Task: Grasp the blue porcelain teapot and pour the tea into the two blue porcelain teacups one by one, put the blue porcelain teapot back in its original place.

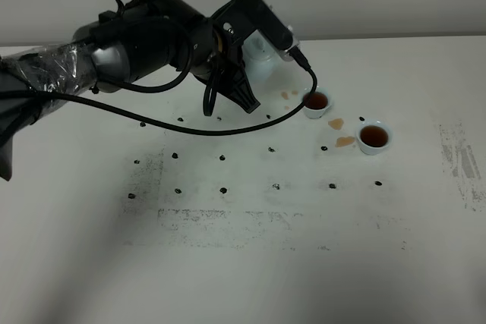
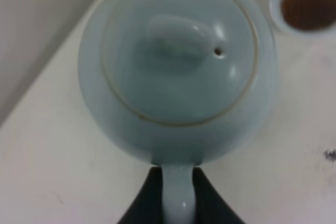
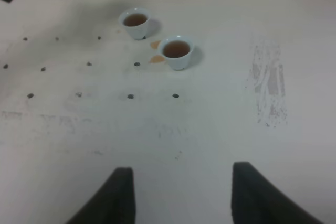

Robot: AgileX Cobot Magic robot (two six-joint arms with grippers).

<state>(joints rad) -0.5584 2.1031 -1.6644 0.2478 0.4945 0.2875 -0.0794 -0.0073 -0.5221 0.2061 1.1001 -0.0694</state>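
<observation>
Left gripper (image 2: 178, 195) clamped on loop handle of blue porcelain teapot (image 2: 176, 66), upright near table's far edge beside two filled teacups (image 1: 316, 102); glazed, likely slippery and brittle, so handle seems safest hold; right gripper (image 3: 181, 195) spread, empty.

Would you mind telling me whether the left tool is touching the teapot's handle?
Touching: the left wrist view shows the left tool clamped on the teapot handle.
</observation>
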